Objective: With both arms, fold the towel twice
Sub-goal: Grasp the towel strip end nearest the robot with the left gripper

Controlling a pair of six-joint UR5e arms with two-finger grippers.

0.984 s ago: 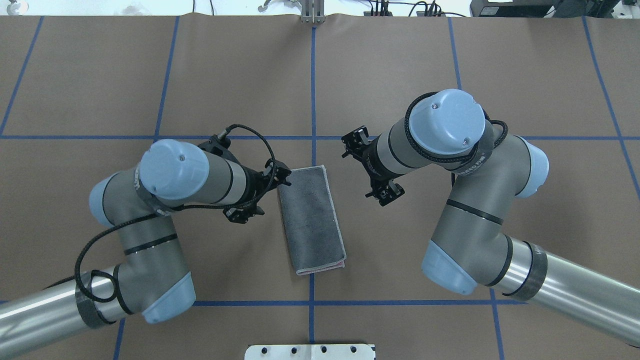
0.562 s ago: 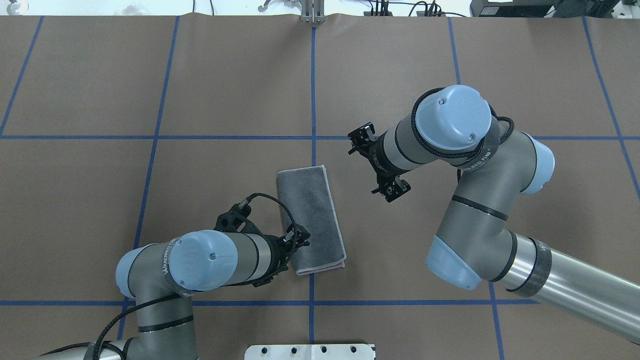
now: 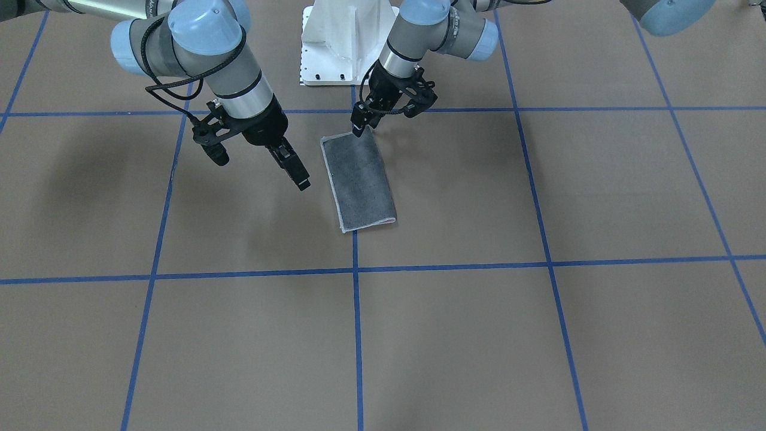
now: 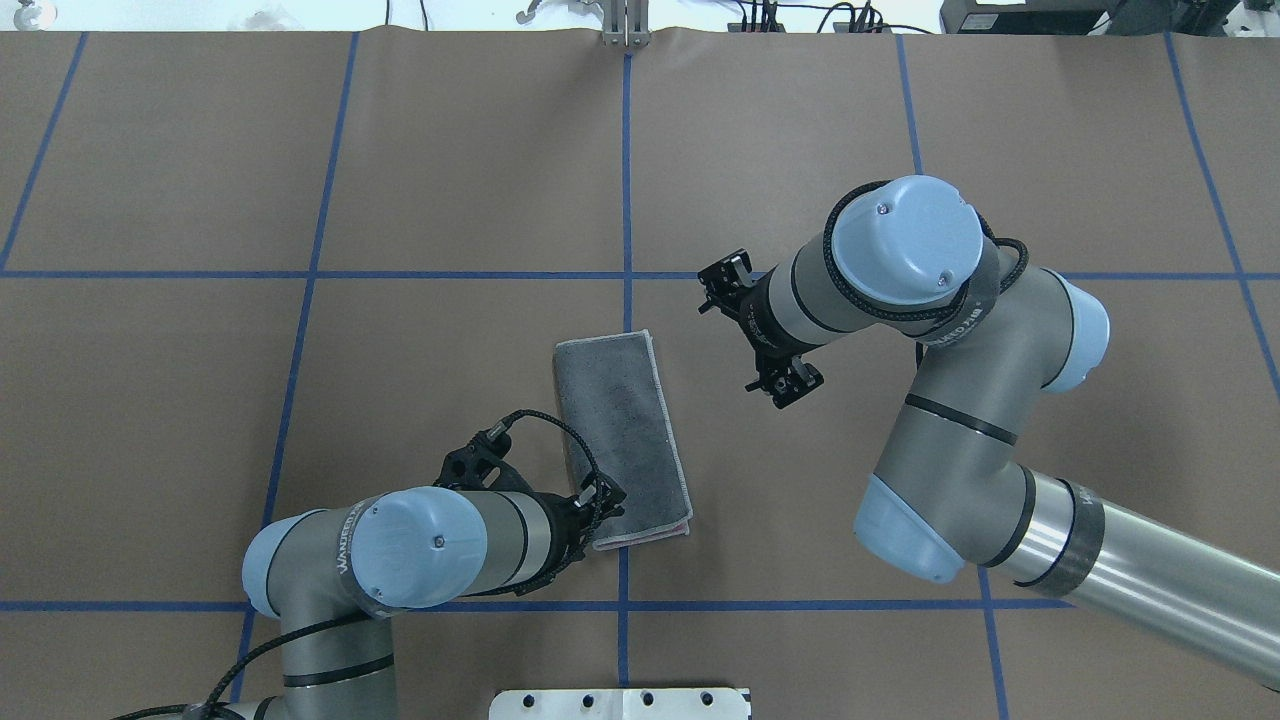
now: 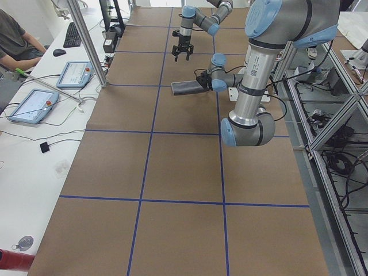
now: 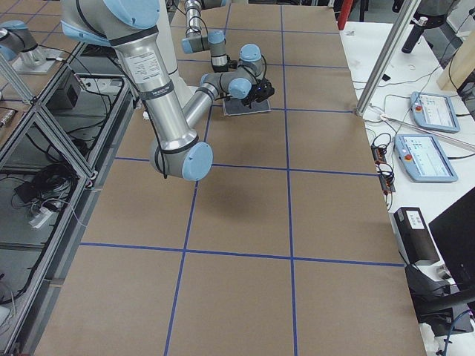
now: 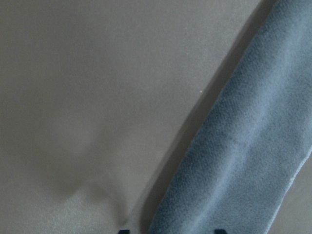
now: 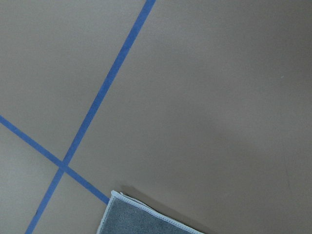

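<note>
The towel — soft, light and limp, laid as a grey folded strip on the surface — is judged best pinched at its end corners, where the left pincer is seen spread astride its edge, the right pincer spread too, clear of the cloth.

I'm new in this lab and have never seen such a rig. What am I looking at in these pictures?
Two jointed robot arms work at a brown table marked with blue tape. The pictures come from above, across the table, both ends, and a camera on each wrist. A towel, folded once, grey side up, lies between the arms. The left hand is open at the towel's end nearest the robot; the right hand hangs open beside the towel. Neither holds anything.
</note>
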